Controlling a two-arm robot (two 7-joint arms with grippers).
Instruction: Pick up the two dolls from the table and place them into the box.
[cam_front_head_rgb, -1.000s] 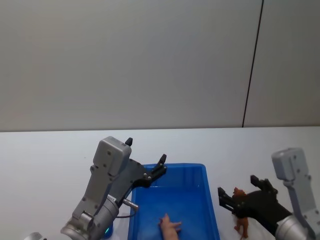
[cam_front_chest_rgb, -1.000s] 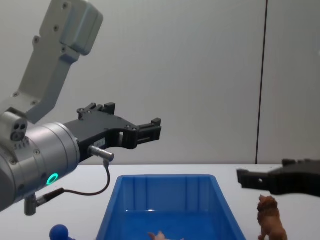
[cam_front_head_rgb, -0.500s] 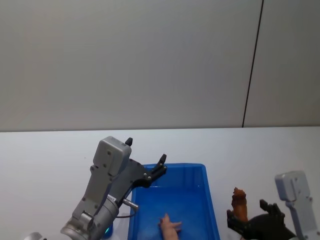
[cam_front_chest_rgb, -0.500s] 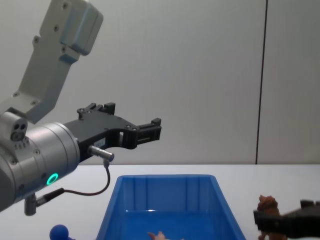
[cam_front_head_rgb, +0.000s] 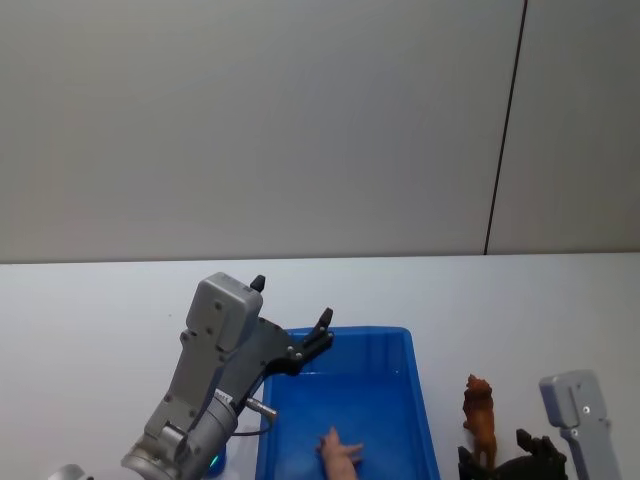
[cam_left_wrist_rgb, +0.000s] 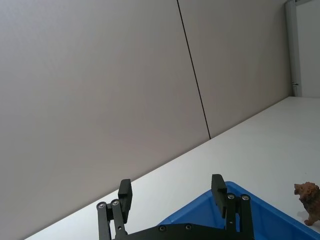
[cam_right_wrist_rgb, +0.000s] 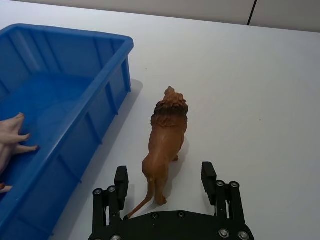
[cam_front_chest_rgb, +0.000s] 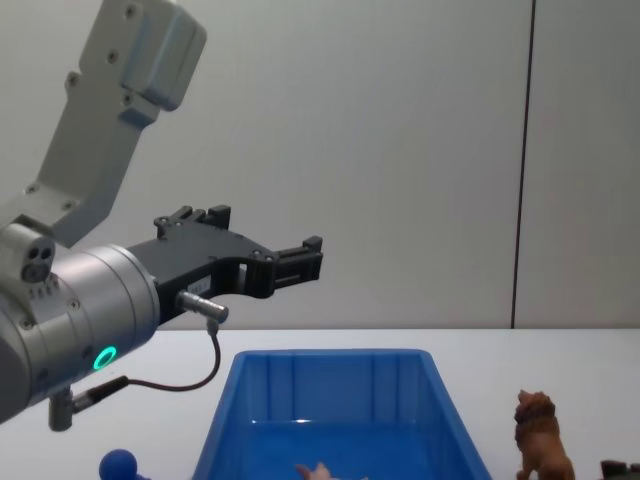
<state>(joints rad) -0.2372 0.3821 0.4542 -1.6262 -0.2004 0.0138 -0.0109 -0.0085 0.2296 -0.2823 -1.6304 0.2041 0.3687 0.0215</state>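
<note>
No text, label, brand, number or sign legible anywhere.
</note>
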